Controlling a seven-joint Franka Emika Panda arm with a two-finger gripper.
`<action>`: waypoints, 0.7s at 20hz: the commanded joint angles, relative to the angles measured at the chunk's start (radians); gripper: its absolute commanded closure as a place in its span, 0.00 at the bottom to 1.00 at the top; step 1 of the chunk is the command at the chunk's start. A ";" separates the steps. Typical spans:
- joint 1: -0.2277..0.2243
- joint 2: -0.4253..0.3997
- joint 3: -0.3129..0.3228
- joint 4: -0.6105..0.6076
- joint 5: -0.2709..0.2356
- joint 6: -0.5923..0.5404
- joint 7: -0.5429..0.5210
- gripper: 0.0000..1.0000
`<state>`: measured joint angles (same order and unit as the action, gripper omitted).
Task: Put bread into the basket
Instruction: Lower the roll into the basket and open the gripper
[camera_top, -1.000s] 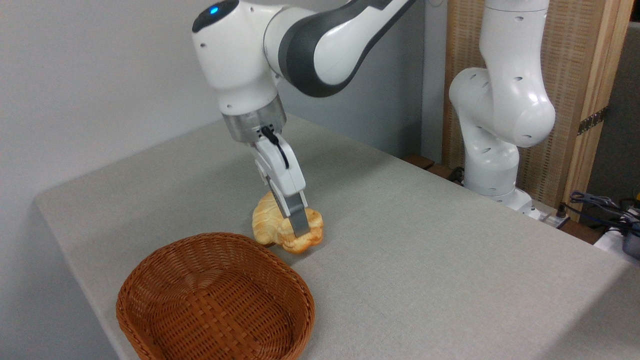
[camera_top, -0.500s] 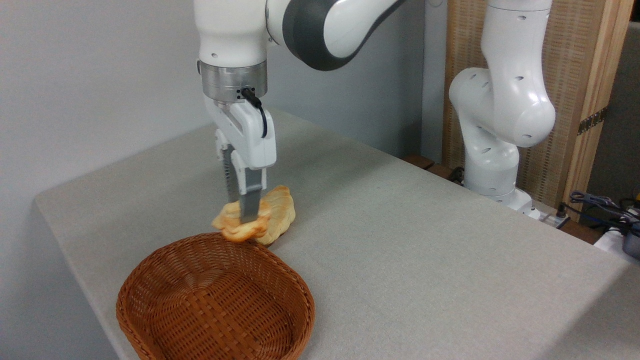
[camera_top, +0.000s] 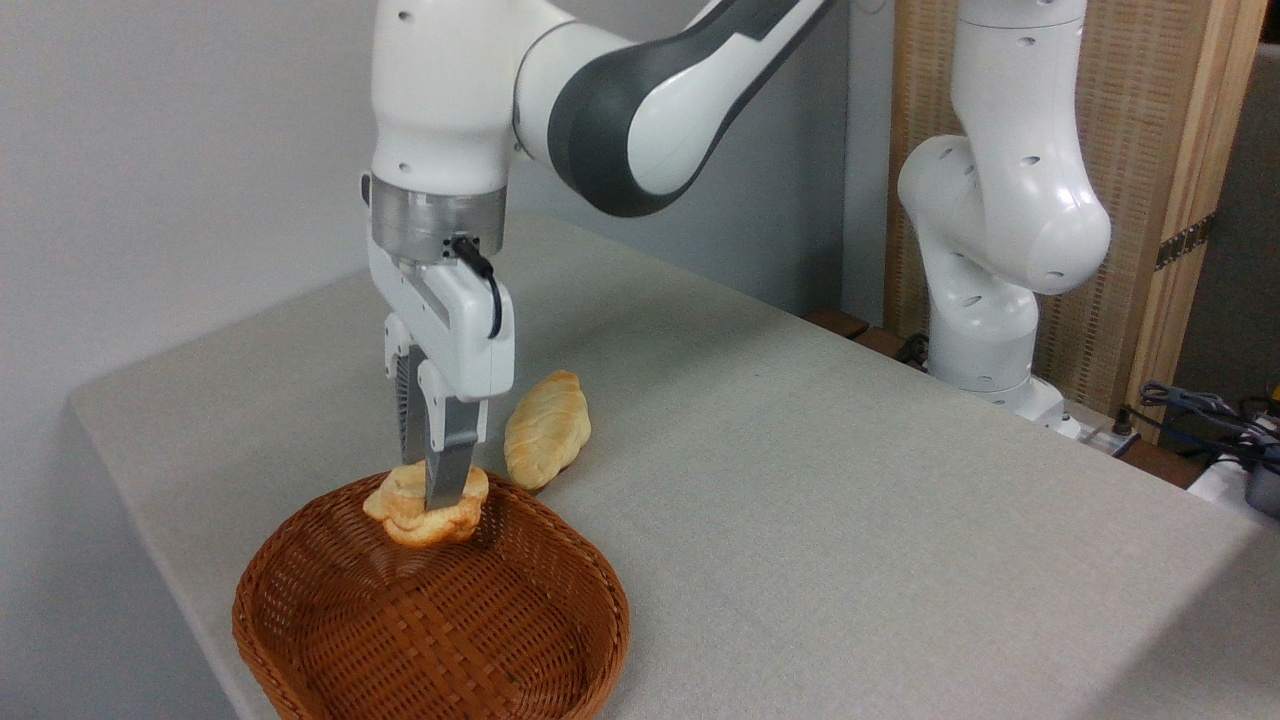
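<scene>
Grey cloth table (camera_top: 850, 500), grey wall | tool (camera_top: 432, 495) pinching bread (camera_top: 425, 510) over basket (camera_top: 430, 620) | loaf (camera_top: 546, 430) beside

Robotics lab, Panda arm (camera_top: 620, 90), cloth-covered table (camera_top: 850, 480), loose cables (camera_top: 1200, 410)

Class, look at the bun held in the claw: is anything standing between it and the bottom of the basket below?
Nothing visible does. The claw holds the bun over the far part of the basket, whose inside shows only bare weave. The longer loaf lies on the table outside the rim, off to the right.
</scene>
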<state>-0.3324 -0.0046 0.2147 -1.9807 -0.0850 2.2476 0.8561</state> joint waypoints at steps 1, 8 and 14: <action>-0.005 0.008 0.006 0.009 -0.016 0.009 -0.008 0.00; -0.005 0.011 0.005 0.008 -0.016 0.012 -0.008 0.00; -0.007 -0.024 0.005 0.028 -0.006 -0.002 -0.188 0.00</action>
<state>-0.3325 0.0020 0.2148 -1.9755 -0.0860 2.2506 0.8025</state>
